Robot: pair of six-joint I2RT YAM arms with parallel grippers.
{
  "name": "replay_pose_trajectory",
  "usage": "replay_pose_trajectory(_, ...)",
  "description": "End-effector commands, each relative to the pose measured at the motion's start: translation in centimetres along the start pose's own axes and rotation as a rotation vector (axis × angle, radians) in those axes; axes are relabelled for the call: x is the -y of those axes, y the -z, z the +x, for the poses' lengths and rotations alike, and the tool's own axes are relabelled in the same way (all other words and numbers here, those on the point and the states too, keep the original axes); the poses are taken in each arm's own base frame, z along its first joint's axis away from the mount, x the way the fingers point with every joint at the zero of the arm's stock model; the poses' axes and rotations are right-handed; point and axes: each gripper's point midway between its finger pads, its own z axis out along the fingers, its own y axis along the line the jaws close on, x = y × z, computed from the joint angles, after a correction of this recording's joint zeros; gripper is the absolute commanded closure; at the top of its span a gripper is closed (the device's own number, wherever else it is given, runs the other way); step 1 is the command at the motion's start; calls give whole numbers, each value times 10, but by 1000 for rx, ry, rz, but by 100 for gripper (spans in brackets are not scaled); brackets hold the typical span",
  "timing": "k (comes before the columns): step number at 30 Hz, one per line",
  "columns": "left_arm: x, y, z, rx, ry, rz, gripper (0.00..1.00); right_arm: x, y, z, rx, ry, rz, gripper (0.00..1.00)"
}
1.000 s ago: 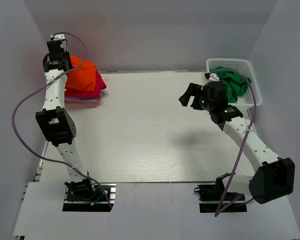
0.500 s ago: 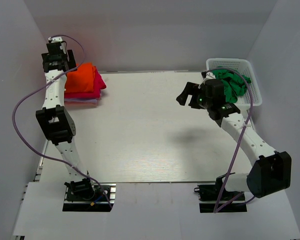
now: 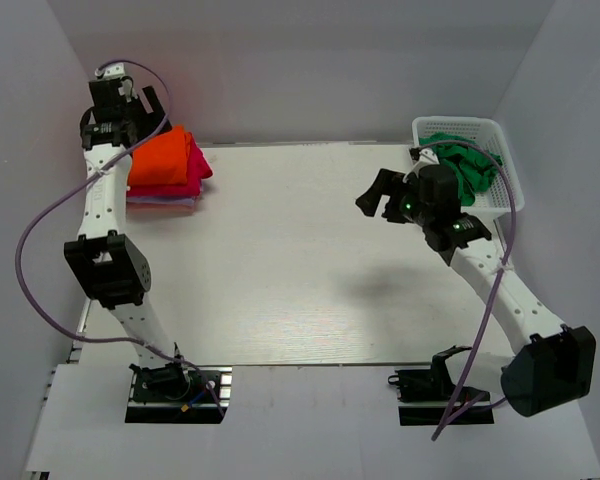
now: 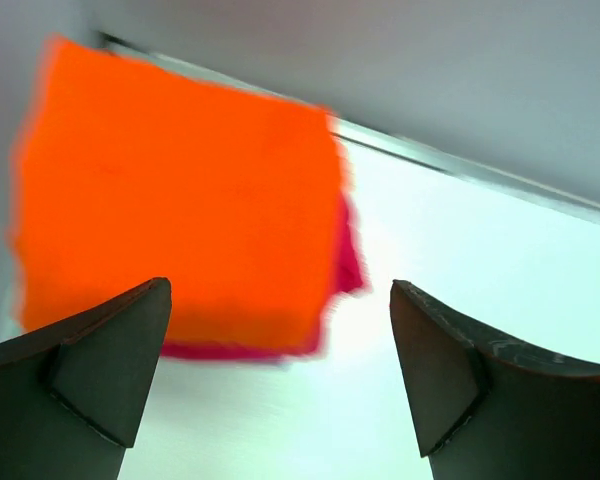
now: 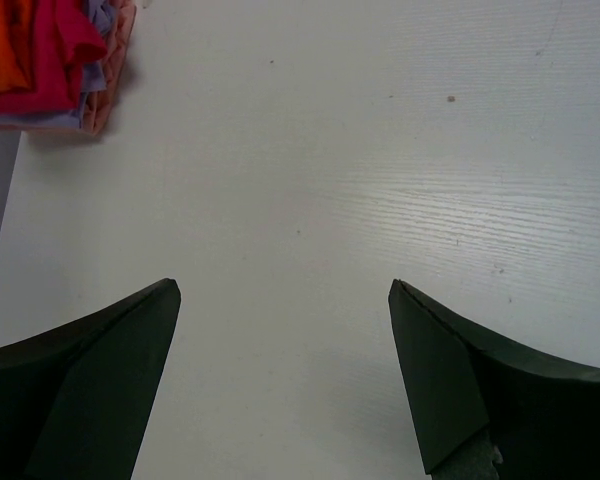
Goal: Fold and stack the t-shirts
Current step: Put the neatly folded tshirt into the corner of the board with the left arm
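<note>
Far left, folded orange-red t-shirt atop magenta t-shirt, left gripper above, jaws spread, right gripper over table, jaws spread.

The left gripper has let go of the orange t-shirt and its jaws now stand wide. It has risen slightly, leaving the shirt below. The right arm's elbow has sunk slightly toward the near edge.
</note>
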Motion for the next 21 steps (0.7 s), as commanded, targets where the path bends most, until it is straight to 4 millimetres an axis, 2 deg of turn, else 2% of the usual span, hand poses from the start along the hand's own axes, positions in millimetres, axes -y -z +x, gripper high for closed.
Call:
replay_pose_trajectory(1, 65, 63, -3, 16, 111, 194, 0, 11, 17, 17, -3, -19, 34, 9)
replay_pose_trajectory(2, 84, 62, 32, -66, 127, 217, 0, 13, 18, 21, -7, -23, 38, 9)
replay_pose_trajectory(3, 95, 68, 48, -98, 132, 233, 0, 19, 19, 31, -25, -27, 50, 9)
replay_pose_trajectory(4, 108, 85, 46, -63, 139, 265, 0, 17, 24, 35, -25, -23, 42, 9)
replay_pose_trajectory(5, 130, 89, 90, -153, 133, 310, 0, 19, 27, 40, -36, -25, 45, 9)
replay_pose_trajectory(6, 143, 98, 106, -180, 128, 349, 0, 19, 31, 42, -35, -26, 41, 9)
replay_pose_trajectory(7, 156, 108, 120, -193, 110, 390, 0, 25, 31, 56, -65, -32, 51, 9)
replay_pose_trajectory(8, 158, 113, 158, -271, 101, 389, 0, 21, 36, 59, -67, -36, 30, 9)
replay_pose_trajectory(9, 173, 134, 171, -280, 88, 422, 0, 20, 42, 58, -54, -43, 25, 9)
replay_pose_trajectory(10, 166, 139, 203, -338, 66, 393, 0, 28, 40, 76, -92, -53, 44, 9)
replay_pose_trajectory(11, 165, 147, 214, -352, 50, 390, 0, 26, 46, 76, -73, -66, 33, 9)
replay_pose_trajectory(12, 168, 159, 225, -365, 38, 396, 0, 31, 46, 84, -83, -76, 43, 9)
replay_pose_trajectory(13, 159, 171, 229, -342, 31, 385, 0, 32, 47, 88, -82, -85, 44, 9)
replay_pose_trajectory(14, 155, 179, 231, -336, 36, 380, 0, 37, 46, 99, -91, -88, 47, 9)
replay_pose_trajectory(15, 153, 187, 234, -331, 30, 383, 0, 34, 51, 96, -61, -98, 33, 9)
replay_pose_trajectory(16, 147, 197, 227, -289, 37, 384, 0, 37, 52, 102, -65, -102, 37, 9)
replay_pose_trajectory(17, 144, 203, 226, -282, 32, 379, 0, 35, 54, 98, -33, -99, 18, 9)
replay_pose_trajectory(19, 135, 210, 221, -253, 34, 353, 0, 32, 56, 97, -14, -96, -1, 9)
replay_pose_trajectory(21, 130, 212, 228, -267, 23, 331, 0, 29, 58, 94, 6, -76, -21, 9)
